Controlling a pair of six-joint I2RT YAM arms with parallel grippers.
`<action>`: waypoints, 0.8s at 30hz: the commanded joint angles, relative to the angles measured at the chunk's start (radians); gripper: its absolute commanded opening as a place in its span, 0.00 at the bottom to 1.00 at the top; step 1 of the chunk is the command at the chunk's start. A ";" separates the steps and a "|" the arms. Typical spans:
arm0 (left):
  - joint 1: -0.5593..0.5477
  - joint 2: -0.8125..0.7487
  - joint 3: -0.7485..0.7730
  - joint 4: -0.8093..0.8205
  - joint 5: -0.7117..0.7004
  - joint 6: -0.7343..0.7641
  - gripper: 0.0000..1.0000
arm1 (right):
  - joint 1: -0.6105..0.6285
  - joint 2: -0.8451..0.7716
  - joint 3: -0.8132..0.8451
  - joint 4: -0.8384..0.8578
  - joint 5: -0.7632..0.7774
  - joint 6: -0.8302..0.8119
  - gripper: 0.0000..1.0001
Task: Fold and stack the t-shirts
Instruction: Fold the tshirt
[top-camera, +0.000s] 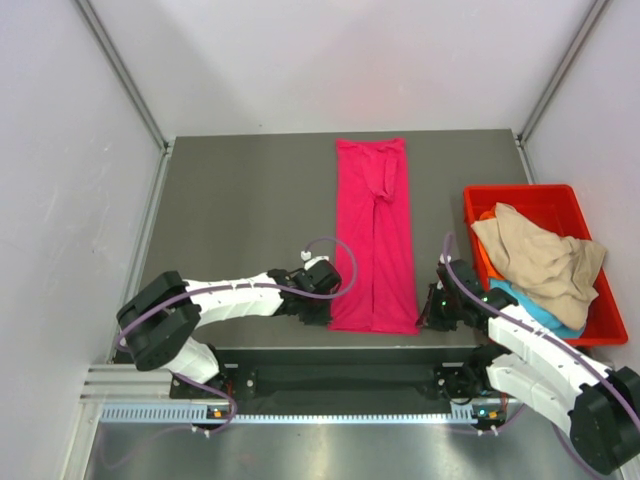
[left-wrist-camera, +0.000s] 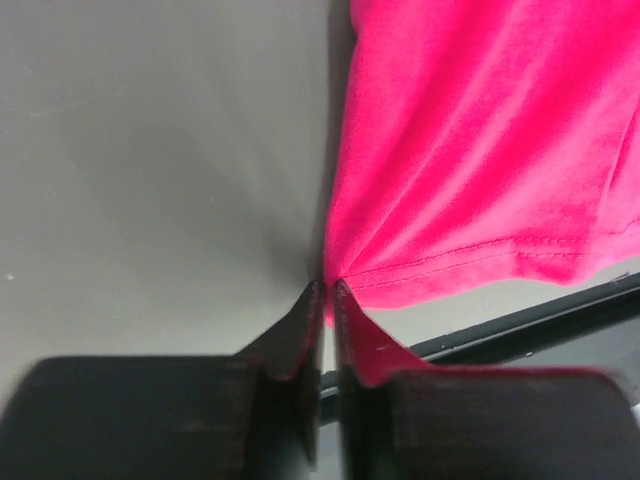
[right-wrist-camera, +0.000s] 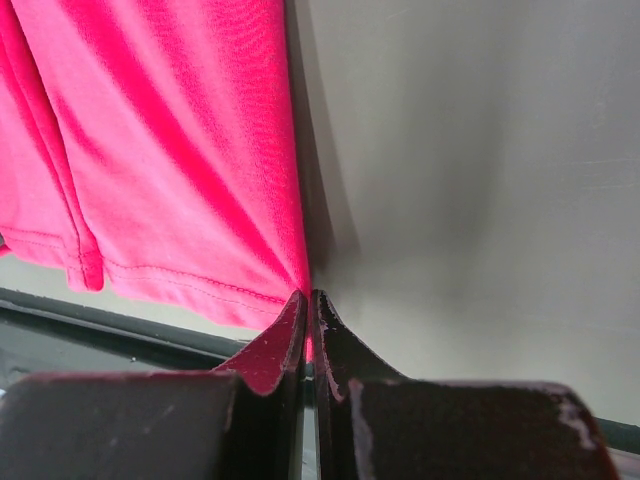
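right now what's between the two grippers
The pink t-shirt fills that gap: its near hem runs from the left gripper to the right gripper, each shut on a corner. The top view shows it.

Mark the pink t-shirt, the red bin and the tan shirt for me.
pink t-shirt (top-camera: 378, 240), top external view, middle of the long cloth.
red bin (top-camera: 520, 190), top external view, far rim.
tan shirt (top-camera: 540, 262), top external view, bunched cloth in the bin.
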 joint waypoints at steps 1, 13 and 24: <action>-0.003 -0.038 0.003 -0.035 -0.013 -0.003 0.17 | 0.015 -0.018 -0.013 0.000 0.009 -0.001 0.00; -0.001 -0.073 -0.103 0.162 0.134 -0.058 0.44 | 0.015 -0.050 -0.063 0.043 -0.091 0.012 0.28; -0.001 -0.047 -0.135 0.223 0.168 -0.089 0.00 | 0.015 -0.127 -0.093 0.000 -0.073 0.019 0.00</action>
